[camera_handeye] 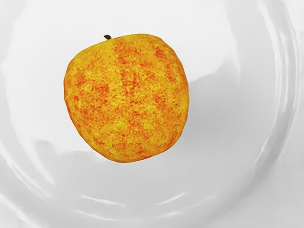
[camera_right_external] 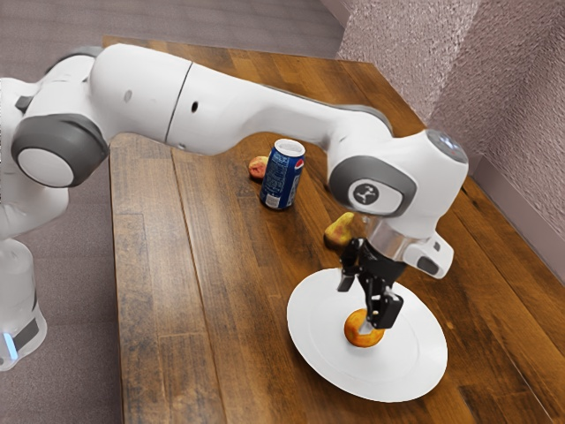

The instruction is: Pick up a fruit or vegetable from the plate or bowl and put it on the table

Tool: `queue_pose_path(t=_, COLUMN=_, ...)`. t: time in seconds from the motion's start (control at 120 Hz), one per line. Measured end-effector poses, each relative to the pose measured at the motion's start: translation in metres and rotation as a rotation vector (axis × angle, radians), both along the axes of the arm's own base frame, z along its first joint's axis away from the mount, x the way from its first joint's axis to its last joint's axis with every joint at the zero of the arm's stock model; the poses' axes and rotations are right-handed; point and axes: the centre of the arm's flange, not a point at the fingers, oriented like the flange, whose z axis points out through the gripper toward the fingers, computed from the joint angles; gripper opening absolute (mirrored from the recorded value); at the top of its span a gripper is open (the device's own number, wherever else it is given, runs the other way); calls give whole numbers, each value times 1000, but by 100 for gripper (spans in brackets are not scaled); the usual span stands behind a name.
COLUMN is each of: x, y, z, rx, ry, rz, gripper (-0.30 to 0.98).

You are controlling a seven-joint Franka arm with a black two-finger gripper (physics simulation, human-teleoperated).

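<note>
Judging by the spread gripper (camera_right_external: 357, 307) just above the apple (camera_right_external: 364, 328), near the middle of the plate (camera_right_external: 313, 349), now at the final approach; next, ease down astride, close, lift. Then to the table (camera_right_external: 163, 283) at nine o'clock in the exterior view, avoiding the pear (camera_right_external: 338, 231) toward half past eleven and, farther, the can (camera_right_external: 282, 175) at eleven.

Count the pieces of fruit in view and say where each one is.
3: an orange-yellow apple on the plate, a yellowish pear just off it, and a reddish fruit partly behind the can. The arm may hide more.
</note>
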Motion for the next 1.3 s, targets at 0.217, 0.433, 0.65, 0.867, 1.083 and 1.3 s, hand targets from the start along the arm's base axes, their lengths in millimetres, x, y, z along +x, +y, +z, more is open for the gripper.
queue_pose_path(t=0.217, x=13, y=0, z=-3, rx=-39, ry=20, rz=-33, gripper=69)
queue_pose_path(t=0.433, x=28, y=13, z=-5, rx=-27, ry=20, rz=-32, gripper=69)
queue_pose_path(t=0.65, x=36, y=11, z=-13, rx=-25, ry=50, rz=-54, gripper=69)
queue_pose_path(t=0.867, x=43, y=27, z=-17, rx=-6, ry=63, rz=25, gripper=69)
queue_pose_path(t=1.083, x=42, y=28, z=-22, rx=6, ry=75, rz=85, gripper=69)
queue_pose_path(t=1.3, x=42, y=23, z=-30, rx=16, ry=88, rz=146, gripper=69)
